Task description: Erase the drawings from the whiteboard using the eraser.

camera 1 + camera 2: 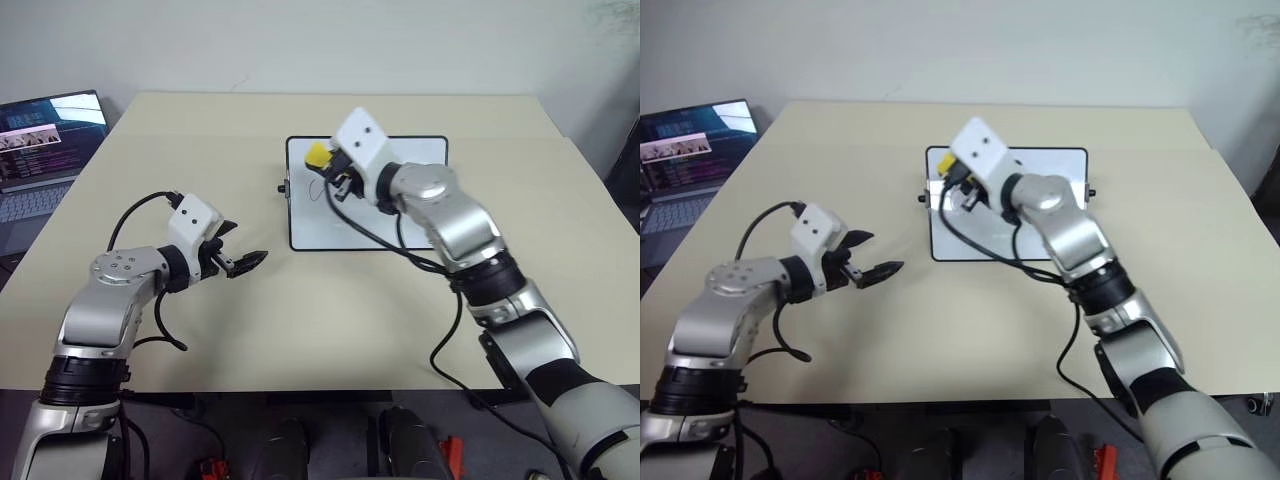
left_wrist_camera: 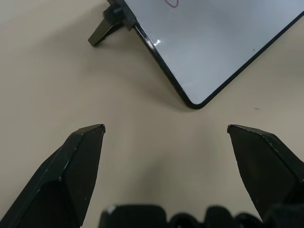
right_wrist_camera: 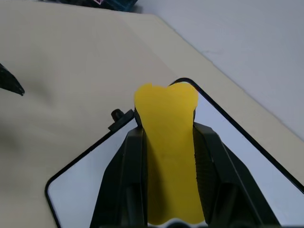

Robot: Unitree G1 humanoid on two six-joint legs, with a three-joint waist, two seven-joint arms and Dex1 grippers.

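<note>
A laptop [image 1: 45, 150] sits at the table's [image 1: 300, 320] left edge. The left gripper [image 1: 245, 262] hangs over bare table, fingers spread wide and holding nothing. Next comes the whiteboard [image 1: 420, 160], lying flat near the far edge. Over its left end, the right gripper [image 3: 166, 142] pinches the yellow eraser [image 3: 167, 156] tight.
</note>
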